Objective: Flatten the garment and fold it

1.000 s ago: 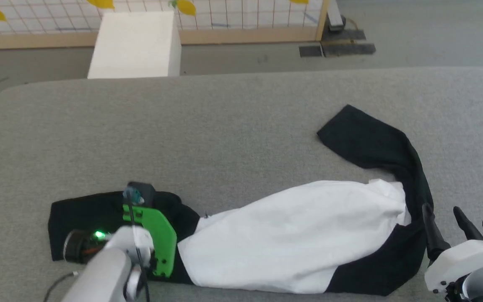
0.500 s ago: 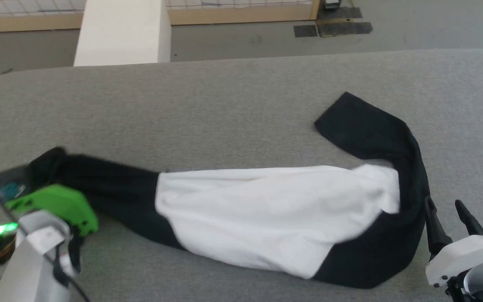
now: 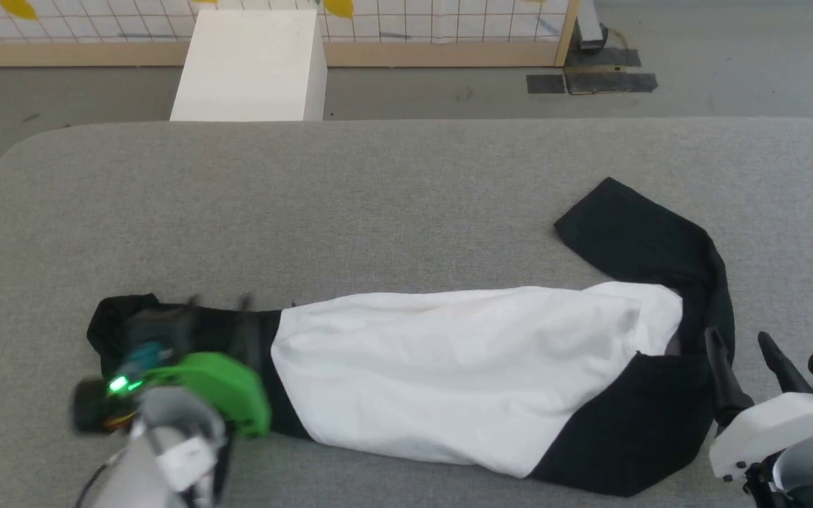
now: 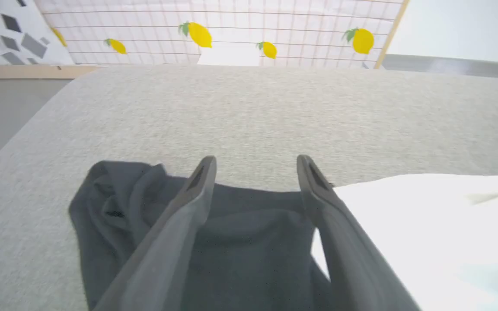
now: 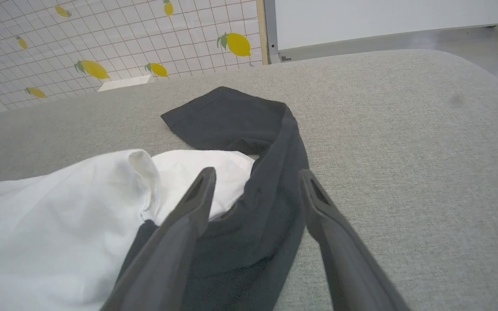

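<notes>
test lab: padded table [image 3: 406, 197], lemon-patterned partition [image 3: 449, 21]

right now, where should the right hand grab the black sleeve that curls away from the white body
Probably the squared cuff end of the sleeve, coming from the right over bare grey surface. The cuff lies flat and apart from the white body; nearer the right hand, open beside it, the sleeve bunches against the body.

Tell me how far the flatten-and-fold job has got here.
Done: little. The garment lies lengthwise on the grey table but bunched, one black sleeve curling away. In hand: nothing gripped; the left gripper and right gripper hang open over its black ends. Left: spreading it flat and every fold.
</notes>
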Available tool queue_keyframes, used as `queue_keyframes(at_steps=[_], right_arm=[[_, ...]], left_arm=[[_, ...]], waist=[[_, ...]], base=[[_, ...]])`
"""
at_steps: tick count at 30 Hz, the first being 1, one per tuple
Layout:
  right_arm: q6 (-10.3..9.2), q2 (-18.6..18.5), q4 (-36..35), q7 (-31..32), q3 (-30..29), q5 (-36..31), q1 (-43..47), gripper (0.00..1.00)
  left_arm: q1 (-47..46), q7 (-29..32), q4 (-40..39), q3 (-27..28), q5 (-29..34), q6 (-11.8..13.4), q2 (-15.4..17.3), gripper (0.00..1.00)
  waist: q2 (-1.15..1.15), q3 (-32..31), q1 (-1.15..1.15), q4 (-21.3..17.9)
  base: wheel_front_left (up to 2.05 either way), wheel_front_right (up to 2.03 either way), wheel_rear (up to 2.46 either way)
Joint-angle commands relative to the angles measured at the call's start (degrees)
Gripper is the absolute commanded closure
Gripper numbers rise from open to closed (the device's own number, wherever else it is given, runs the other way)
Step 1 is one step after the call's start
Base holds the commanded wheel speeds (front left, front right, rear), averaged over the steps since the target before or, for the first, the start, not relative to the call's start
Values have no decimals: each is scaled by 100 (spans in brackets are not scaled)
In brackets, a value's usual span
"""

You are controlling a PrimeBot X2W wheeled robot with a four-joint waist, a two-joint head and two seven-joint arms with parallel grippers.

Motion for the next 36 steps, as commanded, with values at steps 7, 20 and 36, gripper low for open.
queue_keyframes(at_steps=[7,20,36], right_arm=[[-9,1,-27,-32,118,81,-108,0],[-9,1,245,-267,333,236,-236,0],[-9,1,331,-441,553,332,-460,0]], left_arm=[[-1164,511,85,-1280,609,-938,-259,0],[-2519,2621,1352,-2823,631,-1728,7,0],[-3704,2142,1549,-2473,-535,-1083,1168,100]], waist=[[0,157,0,-426],[0,566,0,-1320],[0,859,0,-1511]], base=[[0,0,0],[0,0,0],[0,0,0]])
